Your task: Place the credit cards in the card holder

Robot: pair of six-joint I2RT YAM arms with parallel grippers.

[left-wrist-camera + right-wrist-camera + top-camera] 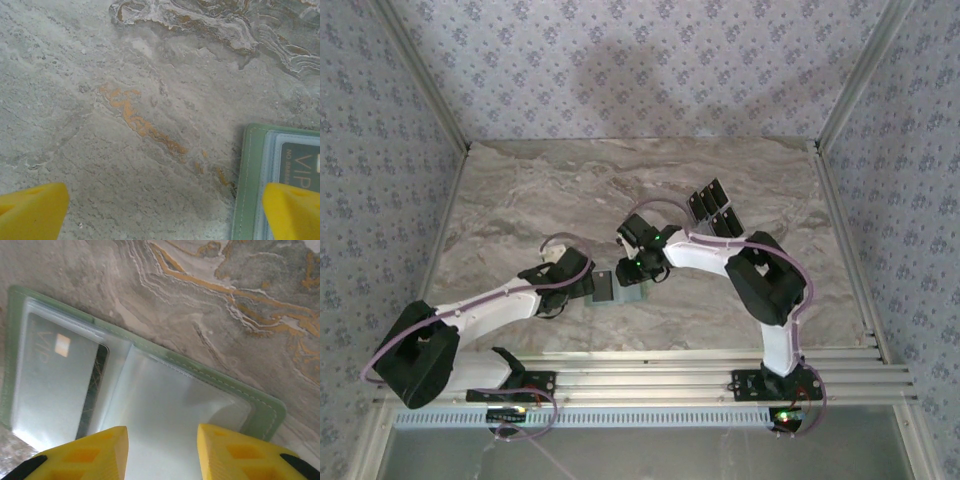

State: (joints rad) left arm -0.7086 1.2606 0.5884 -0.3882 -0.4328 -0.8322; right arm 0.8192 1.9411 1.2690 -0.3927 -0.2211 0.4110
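The pale green card holder (618, 294) lies open on the marble table between my two grippers. One black credit card (55, 372) marked VIP sits under the clear sleeve of its left pocket. More black credit cards (713, 208) sit in rows in a rack at the back right. My right gripper (162, 452) hovers over the holder's (267, 412) right clear pocket, jaws apart, nothing between them. My left gripper (162, 215) stands wide open over bare table, its right fingertip (295, 210) over the holder's (250, 180) left edge, where the VIP card (302, 160) shows.
The marble tabletop (520, 200) is bounded by aluminium rails (840, 230) at both sides and at the near edge. Patterned walls close the back and sides. My right arm (760, 275) arches between the racked cards and the holder.
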